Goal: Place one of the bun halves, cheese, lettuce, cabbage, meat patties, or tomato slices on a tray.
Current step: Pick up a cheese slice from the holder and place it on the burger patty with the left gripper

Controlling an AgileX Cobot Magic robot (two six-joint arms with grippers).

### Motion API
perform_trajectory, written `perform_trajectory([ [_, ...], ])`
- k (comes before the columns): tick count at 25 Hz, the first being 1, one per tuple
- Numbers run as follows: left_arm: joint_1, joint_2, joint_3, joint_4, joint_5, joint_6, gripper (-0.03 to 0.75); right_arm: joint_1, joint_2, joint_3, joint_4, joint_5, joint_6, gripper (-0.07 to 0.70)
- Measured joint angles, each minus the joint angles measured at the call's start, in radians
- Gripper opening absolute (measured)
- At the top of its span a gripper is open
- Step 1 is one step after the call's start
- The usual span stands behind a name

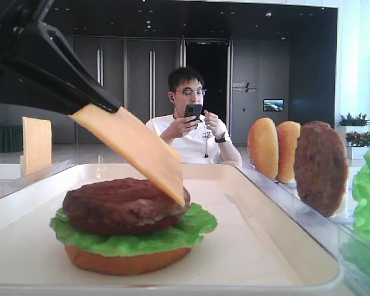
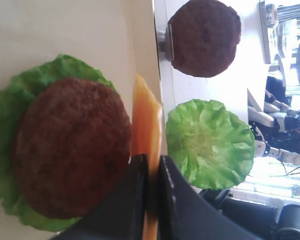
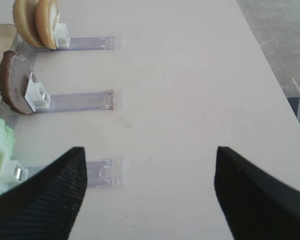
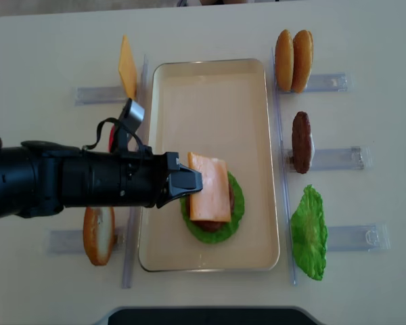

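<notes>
Now | L jaws clamp cheese (image 4: 208, 186) over tray (image 4: 210, 81) | R jaws apart | beige tabletop (image 4: 365, 40), lobby bkgd

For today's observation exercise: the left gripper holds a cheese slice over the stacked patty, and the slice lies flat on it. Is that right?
Not quite. The left gripper does hold the cheese slice over the patty, but the high exterior view shows it tilted, only its lower corner at the patty.
</notes>
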Motion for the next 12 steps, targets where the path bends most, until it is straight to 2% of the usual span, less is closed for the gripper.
perform_trajectory([
  [12,0.000,0.008,-0.008,0.000,0.003,-0.011,0.031,0.000,0.000,0.000,0.000,0.000,0.000,0.535],
])
